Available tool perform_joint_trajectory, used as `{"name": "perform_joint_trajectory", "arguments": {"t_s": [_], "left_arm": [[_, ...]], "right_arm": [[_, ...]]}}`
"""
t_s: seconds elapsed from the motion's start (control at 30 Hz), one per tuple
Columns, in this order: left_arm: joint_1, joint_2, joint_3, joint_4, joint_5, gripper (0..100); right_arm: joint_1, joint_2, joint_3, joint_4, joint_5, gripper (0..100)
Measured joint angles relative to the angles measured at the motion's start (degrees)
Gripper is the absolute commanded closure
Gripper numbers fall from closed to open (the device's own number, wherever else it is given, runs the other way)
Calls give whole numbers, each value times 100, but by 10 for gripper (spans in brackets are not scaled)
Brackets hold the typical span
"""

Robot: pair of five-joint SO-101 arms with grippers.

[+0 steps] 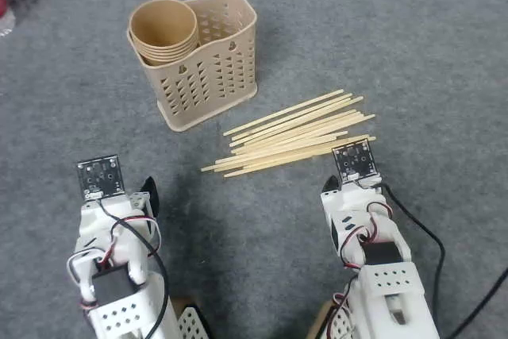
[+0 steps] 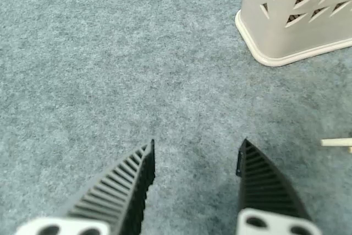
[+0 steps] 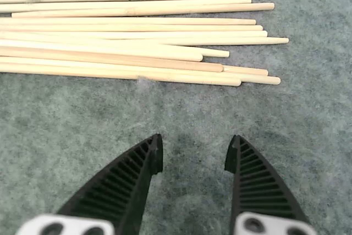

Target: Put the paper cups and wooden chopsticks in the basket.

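A beige slotted basket [image 1: 214, 77] stands at the back left of the grey carpet, with a stack of brown paper cups [image 1: 163, 31] nested in its left compartment. Several wooden chopsticks [image 1: 295, 134] lie in a loose pile right of centre. My right gripper [image 3: 193, 155] is open just short of the chopsticks [image 3: 132, 37], nothing between its fingers. My left gripper [image 2: 195, 158] is open over bare carpet, with the basket's lower corner [image 2: 291, 26] some way ahead and one chopstick end [image 2: 336, 143] off to the side. In the high view the left arm [image 1: 111, 228] and right arm [image 1: 365, 228] sit at the near edge.
Grey carpet [image 1: 95, 125] covers the table. A black cable [image 1: 432, 244] trails beside the right arm. Open carpet lies between the basket and the arms.
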Motion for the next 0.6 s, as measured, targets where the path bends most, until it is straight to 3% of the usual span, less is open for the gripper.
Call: {"name": "perform_joint_trajectory", "arguments": {"t_s": [0.6], "left_arm": [[18,0,0,0,0,761]], "right_arm": [[-35,0,0,0,0,796]]}}
